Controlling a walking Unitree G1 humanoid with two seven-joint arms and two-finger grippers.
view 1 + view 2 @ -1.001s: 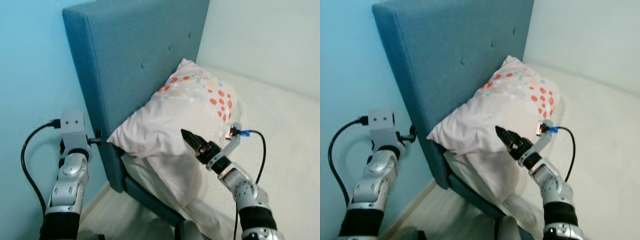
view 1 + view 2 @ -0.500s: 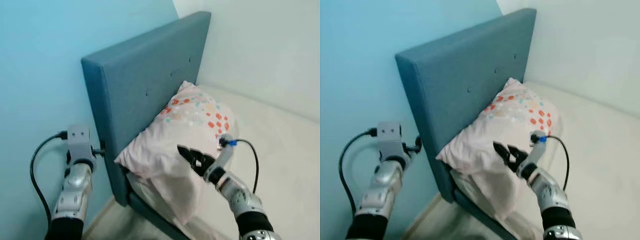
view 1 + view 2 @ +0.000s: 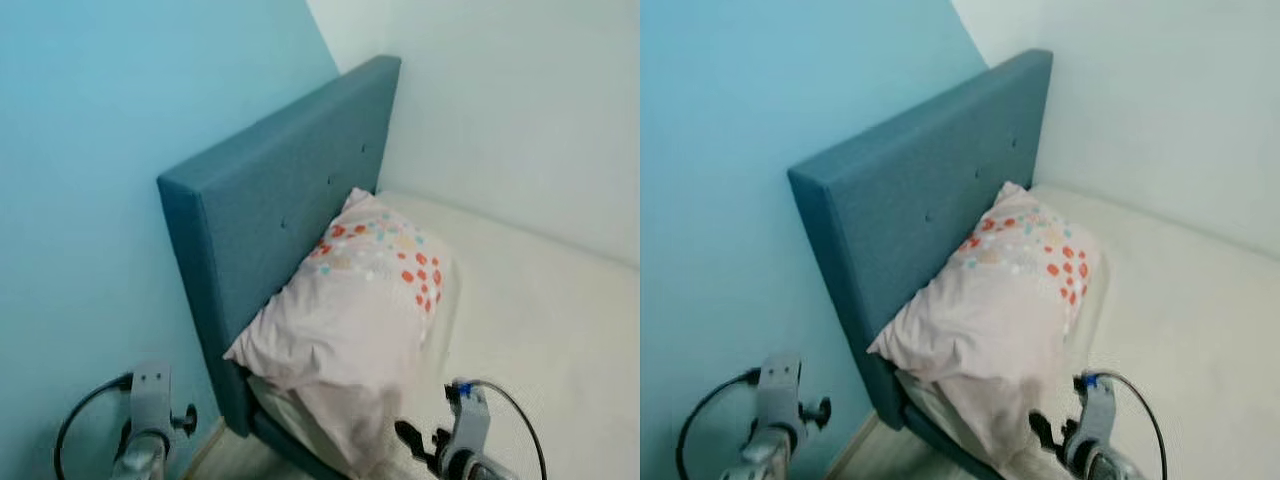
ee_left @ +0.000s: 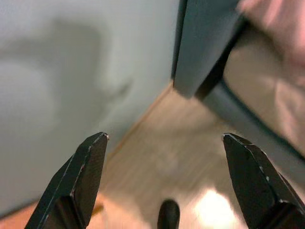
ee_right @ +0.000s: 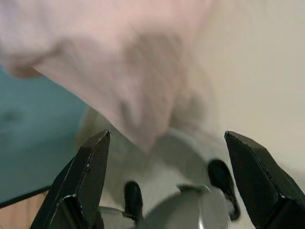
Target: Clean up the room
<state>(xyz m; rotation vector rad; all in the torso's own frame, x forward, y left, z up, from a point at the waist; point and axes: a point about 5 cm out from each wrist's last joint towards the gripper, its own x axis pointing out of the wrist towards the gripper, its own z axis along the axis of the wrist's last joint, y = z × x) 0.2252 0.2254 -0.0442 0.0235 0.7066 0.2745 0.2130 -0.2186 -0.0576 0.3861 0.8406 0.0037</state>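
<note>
Against the headboard [image 3: 270,210], pillow [image 3: 350,310] beyond right gripper [image 5: 164,176] (both grippers spread, empty)

Matt cloth headboard [image 3: 270,200], soft crumpled cloth pillow [image 3: 350,310], wood floor [image 4: 167,167].

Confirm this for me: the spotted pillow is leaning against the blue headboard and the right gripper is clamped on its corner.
Not quite. The pillow does lean against the headboard, but the right gripper holds nothing: the right wrist view shows its jaws wide apart, short of the pillow.
</note>
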